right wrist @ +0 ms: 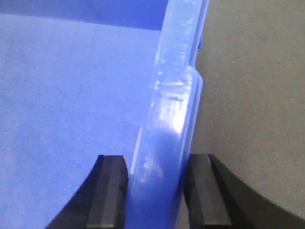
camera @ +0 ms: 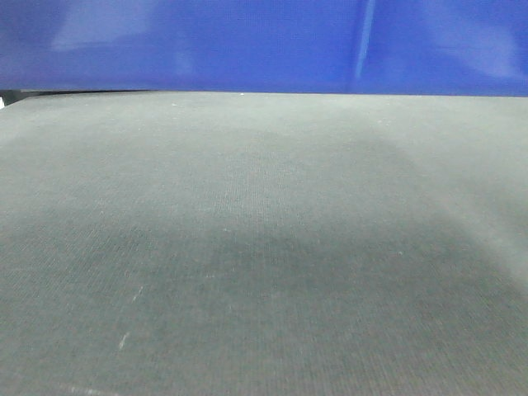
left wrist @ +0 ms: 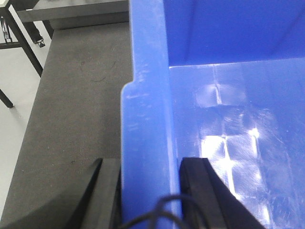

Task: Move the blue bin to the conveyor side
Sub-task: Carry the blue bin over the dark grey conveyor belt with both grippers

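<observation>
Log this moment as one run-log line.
left end effector: shut on blue bin rim | right end effector: shut on blue bin rim

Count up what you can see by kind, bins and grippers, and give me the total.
blue bin: 1
grippers: 2 (left gripper and right gripper, each with its fingers closed on the bin's rim)
total: 3

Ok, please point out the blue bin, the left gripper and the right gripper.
blue bin (camera: 247, 45): front view, outer wall.
left gripper (left wrist: 150, 191): left wrist view, midway between its fingertips.
right gripper (right wrist: 156, 191): right wrist view, midway between its fingertips.
</observation>
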Available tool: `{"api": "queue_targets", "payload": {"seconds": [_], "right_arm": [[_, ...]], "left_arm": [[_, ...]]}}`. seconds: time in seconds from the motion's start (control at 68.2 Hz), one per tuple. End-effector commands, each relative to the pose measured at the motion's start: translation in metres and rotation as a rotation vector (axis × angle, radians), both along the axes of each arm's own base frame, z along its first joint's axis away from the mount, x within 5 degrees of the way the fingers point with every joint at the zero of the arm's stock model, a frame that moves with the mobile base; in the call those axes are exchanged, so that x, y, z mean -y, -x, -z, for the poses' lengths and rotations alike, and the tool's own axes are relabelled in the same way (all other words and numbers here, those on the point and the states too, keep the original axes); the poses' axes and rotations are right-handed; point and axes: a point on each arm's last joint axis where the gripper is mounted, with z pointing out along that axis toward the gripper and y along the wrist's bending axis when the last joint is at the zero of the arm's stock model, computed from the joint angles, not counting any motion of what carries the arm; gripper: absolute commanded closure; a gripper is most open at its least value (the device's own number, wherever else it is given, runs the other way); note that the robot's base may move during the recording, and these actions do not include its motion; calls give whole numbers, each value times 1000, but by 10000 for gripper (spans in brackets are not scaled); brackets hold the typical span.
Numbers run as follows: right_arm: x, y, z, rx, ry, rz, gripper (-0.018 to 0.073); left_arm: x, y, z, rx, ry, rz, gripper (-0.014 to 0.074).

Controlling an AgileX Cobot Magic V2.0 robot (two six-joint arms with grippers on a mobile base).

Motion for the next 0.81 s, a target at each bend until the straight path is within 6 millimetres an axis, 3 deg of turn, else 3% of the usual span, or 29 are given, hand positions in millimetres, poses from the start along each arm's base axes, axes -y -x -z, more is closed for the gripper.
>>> {"api": "queue_targets", "payload": {"seconds": [0.0, 0.791], "right_arm": [[19, 4, -15, 148, 129, 97, 628], [19, 4, -15, 148, 129, 97, 628]], "left_arm": [[-16, 6, -21, 145, -184, -85, 614], [-16, 6, -22, 158, -183, -81, 614]]}}
